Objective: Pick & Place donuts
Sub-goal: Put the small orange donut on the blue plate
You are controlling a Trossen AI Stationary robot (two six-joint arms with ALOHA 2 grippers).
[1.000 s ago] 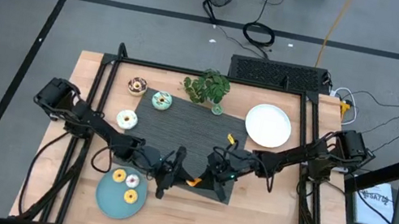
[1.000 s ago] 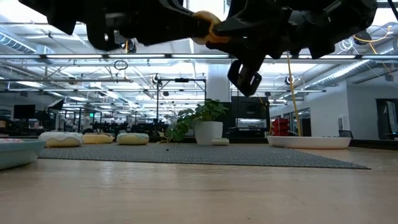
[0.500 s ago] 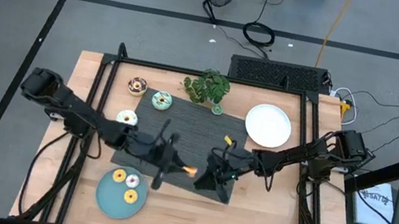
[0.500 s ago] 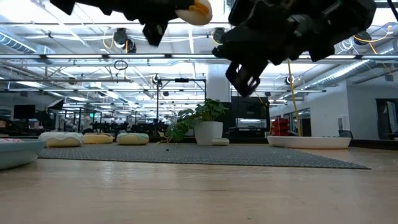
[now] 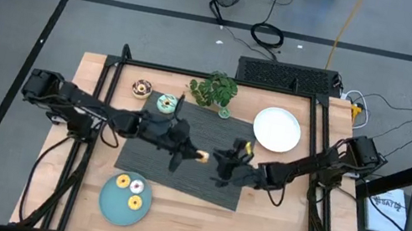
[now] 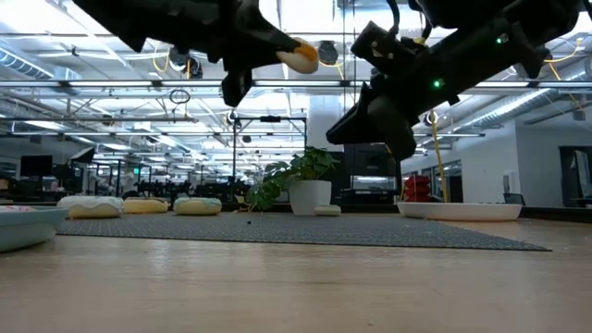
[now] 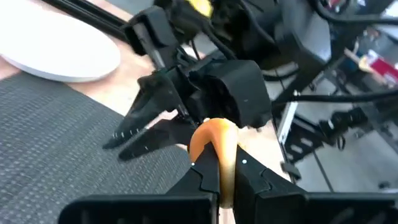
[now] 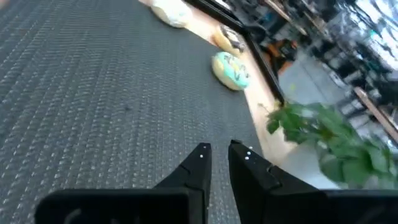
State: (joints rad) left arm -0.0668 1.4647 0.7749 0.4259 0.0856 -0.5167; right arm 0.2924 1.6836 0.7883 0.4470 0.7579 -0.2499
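Note:
An orange-iced donut hangs over the grey mat at the table's middle, with my left gripper shut on it. In the low view the donut is well above the table. My right gripper is just right of it, slightly open and holding nothing, and its fingers point over the mat. A green donut and a brown one lie at the far left. Three donuts rest on the teal plate. My left gripper pinches the orange donut's ring between its two fingers, and the rest of the ring sticks out past the fingertips. The fingers reach nearly level, pointing toward the table's right. The donut stands on edge, lifted clear of the mat.
A white plate sits at the far right, and a small potted plant stands at the mat's far edge. My two grippers are close together over the mat's middle. Bare wood lies along the near edge, right of the teal plate.
My left gripper has carried the orange donut up and toward the table's far edge, from the mat's near edge to its middle, rolling its wrist on the way. My right gripper has turned about while moving toward the table's far edge and now points toward the far left.

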